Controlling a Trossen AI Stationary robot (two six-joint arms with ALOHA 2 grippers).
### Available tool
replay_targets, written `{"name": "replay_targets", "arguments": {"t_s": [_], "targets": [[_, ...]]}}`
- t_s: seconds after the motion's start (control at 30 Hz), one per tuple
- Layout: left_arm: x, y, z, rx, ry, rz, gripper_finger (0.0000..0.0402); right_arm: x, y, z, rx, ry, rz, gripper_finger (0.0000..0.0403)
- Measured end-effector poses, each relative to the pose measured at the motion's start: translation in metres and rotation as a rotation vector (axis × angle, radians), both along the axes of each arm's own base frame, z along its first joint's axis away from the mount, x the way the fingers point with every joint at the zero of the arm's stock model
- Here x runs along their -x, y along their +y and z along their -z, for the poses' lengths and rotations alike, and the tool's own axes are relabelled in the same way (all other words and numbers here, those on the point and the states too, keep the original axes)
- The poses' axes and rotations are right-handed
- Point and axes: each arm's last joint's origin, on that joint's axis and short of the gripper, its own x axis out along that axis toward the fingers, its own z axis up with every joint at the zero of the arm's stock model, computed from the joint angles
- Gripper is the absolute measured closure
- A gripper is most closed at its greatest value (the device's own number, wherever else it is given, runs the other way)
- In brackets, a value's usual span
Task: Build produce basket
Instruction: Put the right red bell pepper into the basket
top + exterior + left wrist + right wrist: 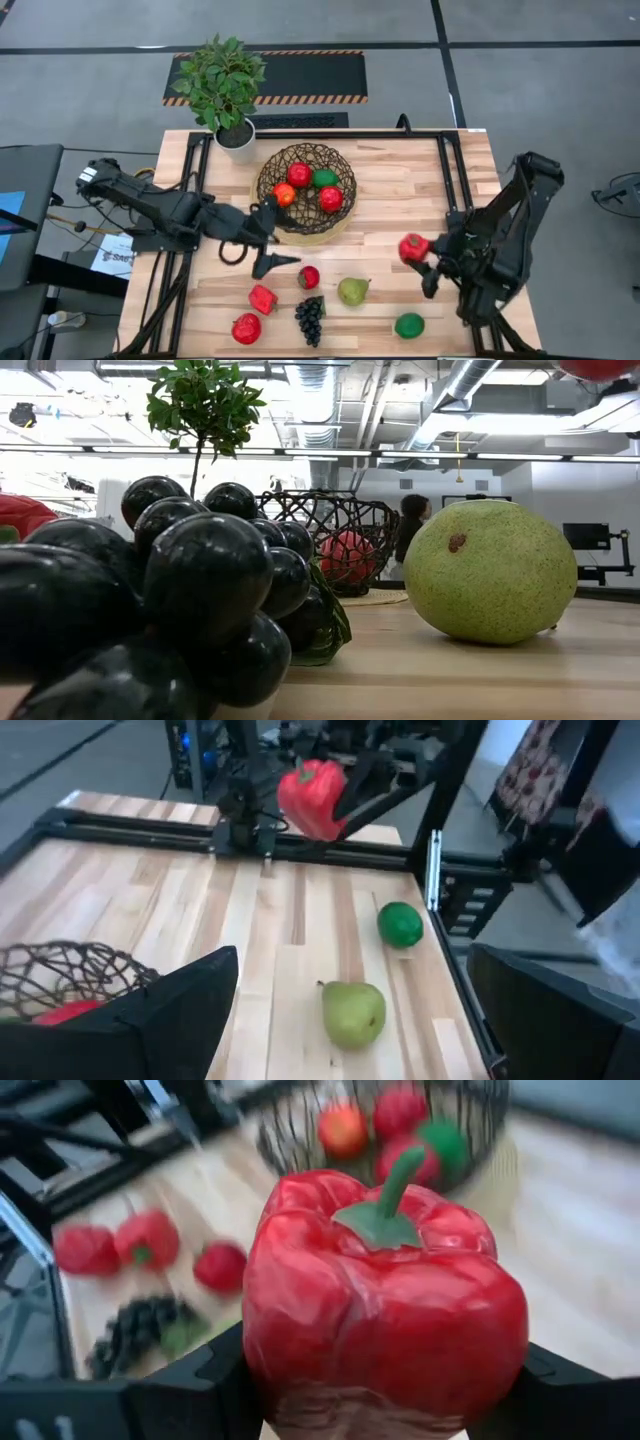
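While the left gripper (268, 243) waits with its jaws spread wide and nothing between them, just left of centre in the overhead frame and right beside the lower-left rim of the basket (272, 172), the action sits over on the right. Sweeping across: the basket, upper centre of the frame, already carries four pieces, and below it along the lower edge lie loose produce, among them the grape bunch (310, 318), the pear (352, 291) and a green lime (409, 325). Further right, the right gripper (424, 256) is clamped on the red pepper (413, 247), and the pepper looks lifted clear of the table (400, 190), stem end up and facing away from the wrist. That's the relation that counts: from this claw the basket lies up and to the left in the frame, a fair stretch of bare wood between them. The left arm is much nearer the basket, but it's the right one with the cargo, so I'd expect a carry leftward and up-frame over the rim.
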Motion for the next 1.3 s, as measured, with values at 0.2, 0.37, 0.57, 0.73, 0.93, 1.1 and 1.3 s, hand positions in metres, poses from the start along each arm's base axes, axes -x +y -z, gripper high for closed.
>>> {"name": "replay_targets", "arguments": {"t_s": [0.2,0.37,0.57,0.73,0.93,1.1,1.3], "targets": [[-0.012,0.028,0.034,0.198,-0.229,0.135,0.0021,-0.036,-0.015,-0.015,0.15,-0.029,-0.04,0.0139],[-0.017,0.042,0.059,0.175,-0.281,0.118,0.0021,-0.067,-0.023,-0.027,0.243,-0.061,-0.083,0.0138],[-0.024,0.044,0.064,0.172,-0.347,0.164,0.0021,-0.096,-0.033,-0.045,0.281,-0.127,-0.188,0.0138],[-0.032,0.044,0.068,0.164,-0.389,0.188,0.0021,-0.113,-0.04,-0.057,0.322,-0.203,-0.267,0.0138],[-0.043,0.044,0.071,0.137,-0.46,0.229,0.0021,-0.125,-0.055,-0.062,0.31,-0.24,-0.307,0.0138],[-0.048,0.05,0.078,0.091,-0.455,0.166,0.0021,-0.131,-0.065,-0.064,0.288,-0.256,-0.333,0.0138],[-0.048,0.061,0.07,0.053,-0.527,0.112,0.0021,-0.14,-0.074,-0.061,0.274,-0.255,-0.343,0.0138]]}}
